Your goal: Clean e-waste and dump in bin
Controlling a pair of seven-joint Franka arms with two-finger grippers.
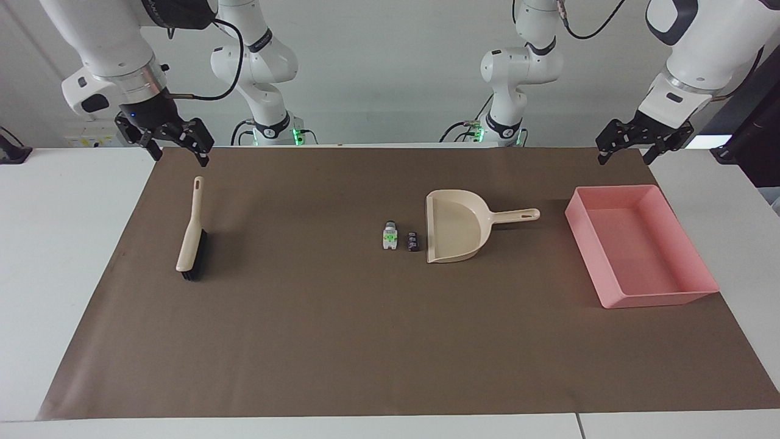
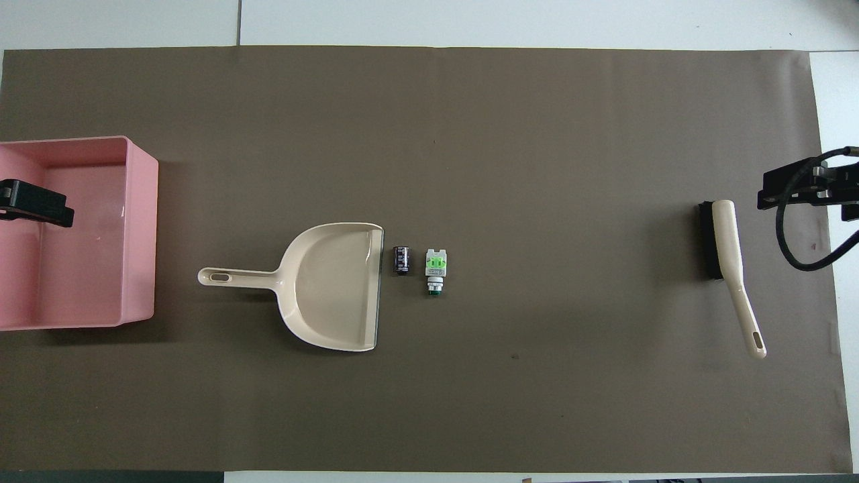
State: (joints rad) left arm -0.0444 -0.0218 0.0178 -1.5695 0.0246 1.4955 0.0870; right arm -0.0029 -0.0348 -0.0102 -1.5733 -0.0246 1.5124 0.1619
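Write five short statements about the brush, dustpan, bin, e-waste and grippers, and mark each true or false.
1. The two e-waste pieces, the white block and the black-purple piece, lie on the mat just outside the dustpan's open edge. True.
2. The bin already holds e-waste. False: nothing shows in it.
3. The right gripper holds the brush. False: it hangs open above the mat near the brush's head, and the brush lies on the mat.
4. The dustpan's handle points toward the bin. True.
5. The left gripper is shut on the dustpan. False: it is open, up in the air by the bin's corner nearest the robots.
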